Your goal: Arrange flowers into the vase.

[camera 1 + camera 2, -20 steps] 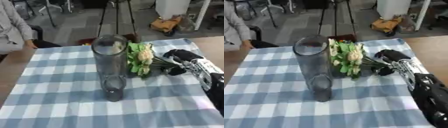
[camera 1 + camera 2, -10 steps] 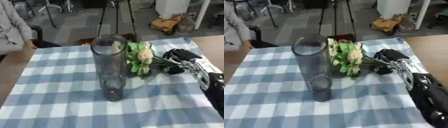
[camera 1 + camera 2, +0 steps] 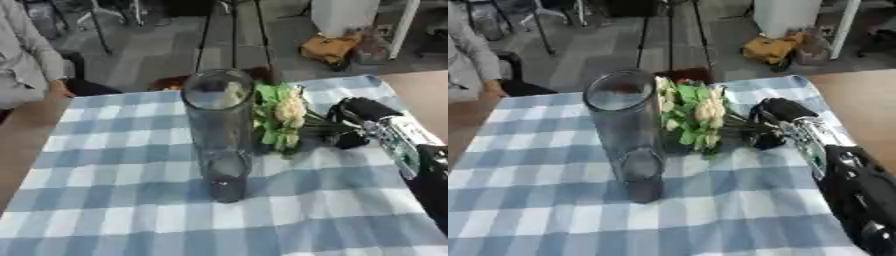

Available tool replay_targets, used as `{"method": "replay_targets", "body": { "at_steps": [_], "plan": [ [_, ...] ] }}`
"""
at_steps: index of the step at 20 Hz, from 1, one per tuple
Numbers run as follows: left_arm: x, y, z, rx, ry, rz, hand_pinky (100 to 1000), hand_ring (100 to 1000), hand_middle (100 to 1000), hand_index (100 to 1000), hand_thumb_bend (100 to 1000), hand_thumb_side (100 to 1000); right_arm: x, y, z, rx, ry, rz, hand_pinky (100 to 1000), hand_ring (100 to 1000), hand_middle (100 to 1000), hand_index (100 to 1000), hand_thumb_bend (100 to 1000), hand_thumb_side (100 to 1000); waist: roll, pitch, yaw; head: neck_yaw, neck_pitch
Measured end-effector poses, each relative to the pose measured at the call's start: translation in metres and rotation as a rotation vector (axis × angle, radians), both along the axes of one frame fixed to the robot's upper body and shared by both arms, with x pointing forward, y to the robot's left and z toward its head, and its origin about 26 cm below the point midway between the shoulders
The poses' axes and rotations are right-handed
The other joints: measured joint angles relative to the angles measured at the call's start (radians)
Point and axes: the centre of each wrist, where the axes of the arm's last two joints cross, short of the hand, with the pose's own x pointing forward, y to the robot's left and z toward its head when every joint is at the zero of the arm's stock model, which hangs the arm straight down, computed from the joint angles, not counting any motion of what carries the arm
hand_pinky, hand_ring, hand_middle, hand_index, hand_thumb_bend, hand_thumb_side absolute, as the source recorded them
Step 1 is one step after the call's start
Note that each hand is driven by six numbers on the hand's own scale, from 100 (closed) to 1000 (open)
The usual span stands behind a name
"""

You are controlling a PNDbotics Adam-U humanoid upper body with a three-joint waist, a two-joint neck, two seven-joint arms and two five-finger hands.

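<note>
Nothing much has moved since a moment ago: the vase, the flowers and the robot hand sit in about the same spots.

Across the middle, the bench wears a blue and white checked cloth. Near the middle of the cloth stands a tall clear glass vase. It is upright and its round top is open. No flowers can be seen inside it.

Just to the right of the vase is a bunch of flowers, with pale cream blooms and green leaves. The blooms point toward the vase and reach about as high as its upper part. The dark stems run off to the right.

At the end of those stems is the right robot hand. It is black, and its fingers are curled round the stems, holding the bunch. Its arm comes in from the lower right, black with a silver part near the wrist.

The left robot hand does not show in either view.
</note>
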Motion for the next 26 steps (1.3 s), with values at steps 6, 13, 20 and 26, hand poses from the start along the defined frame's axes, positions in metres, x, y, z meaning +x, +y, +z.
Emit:
{"method": "replay_targets", "body": {
  "at_steps": [6,13,20,26],
  "plan": [
    [0.0,-0.0001,0.0,0.001,0.002,0.0,571,769,818,892,279,1000,0.0001,0.0,0.0004,0.002,0.003,-0.003,785,639,439,653,213,323,-0.004,0.0,0.003,0.0,0.0],
    [0.0,-0.0014,-0.0009,-0.006,0.007,-0.004,560,762,817,891,279,1000,0.0011,-0.0029,-0.0001,0.057,0.033,-0.008,798,557,316,502,186,302,-0.004,0.003,0.009,-0.003,-0.009],
    [0.0,-0.0013,-0.0011,-0.009,0.008,-0.005,554,757,817,891,273,1000,0.0009,-0.0058,0.0012,0.102,0.052,0.007,740,501,239,412,191,309,-0.002,0.007,0.01,-0.009,-0.009],
    [0.0,-0.0013,-0.0012,-0.012,0.012,-0.006,550,751,817,889,270,1000,0.0,-0.0095,0.0017,0.128,0.056,0.011,639,449,177,353,112,269,0.001,0.01,0.015,-0.01,-0.01]
  ]
}}
